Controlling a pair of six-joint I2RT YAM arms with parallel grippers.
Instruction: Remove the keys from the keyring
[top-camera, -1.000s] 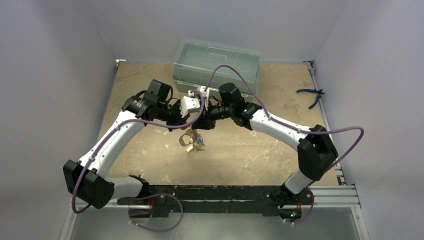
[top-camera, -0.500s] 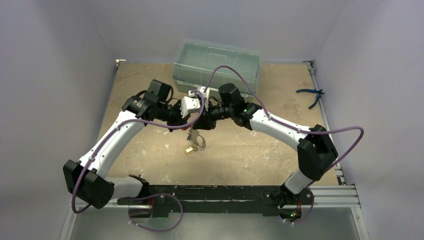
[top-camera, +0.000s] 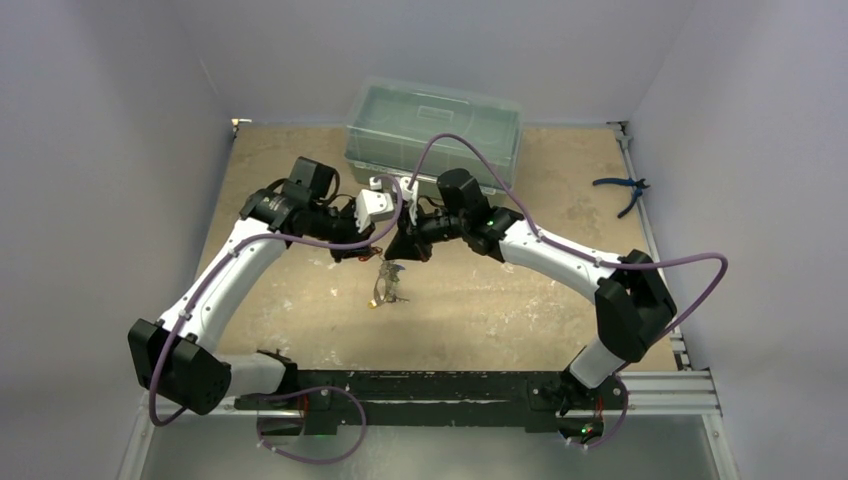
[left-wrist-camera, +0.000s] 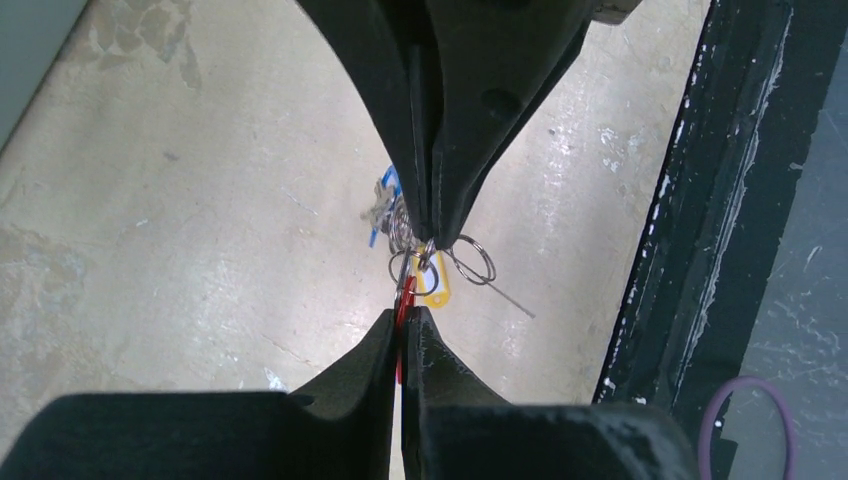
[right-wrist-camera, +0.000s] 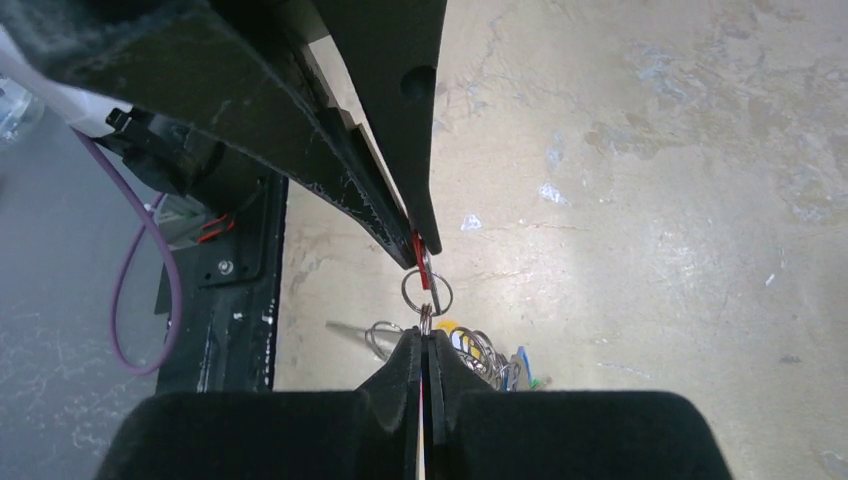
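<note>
Left fingers (left-wrist-camera: 372, 385) farther left, perhaps higher

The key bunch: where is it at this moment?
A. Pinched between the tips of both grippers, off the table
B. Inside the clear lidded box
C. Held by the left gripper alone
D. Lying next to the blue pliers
A: the wrist views show the left gripper and the right gripper, both shut, meeting tip to tip on the key bunch, which dangles well apart from the clear box and the blue pliers.
</note>
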